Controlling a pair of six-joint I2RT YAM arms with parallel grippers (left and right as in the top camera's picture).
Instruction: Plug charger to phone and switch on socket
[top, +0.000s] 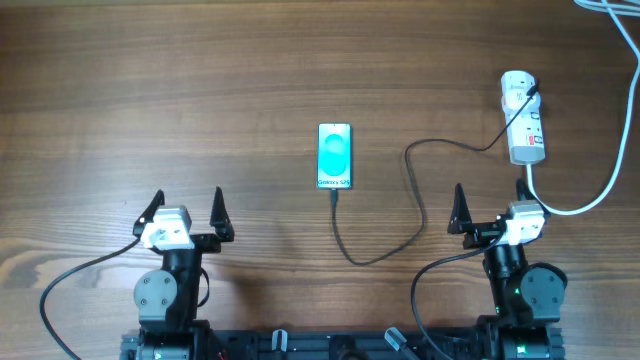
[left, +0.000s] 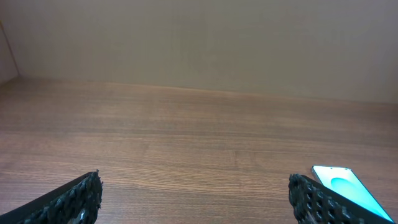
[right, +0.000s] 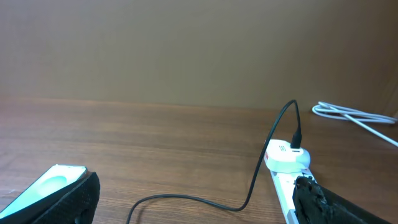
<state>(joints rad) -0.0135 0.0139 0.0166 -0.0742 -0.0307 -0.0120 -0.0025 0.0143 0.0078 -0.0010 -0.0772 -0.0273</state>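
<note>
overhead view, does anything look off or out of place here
Nothing stands out. The phone lies flat and lit, the charger runs in a loose loop from the socket to the phone's bottom edge, and nothing looks spilled or damaged. Whether its tip is fully seated cannot be told.

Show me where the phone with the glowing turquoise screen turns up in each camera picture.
Overhead: the phone lies flat near the picture's centre.
Left wrist: in the bottom right corner.
Right wrist: in the bottom left corner, partly hidden.
Shared landmark: the wooden table shows in all three; the black charger cable shows in overhead and right wrist.
</note>
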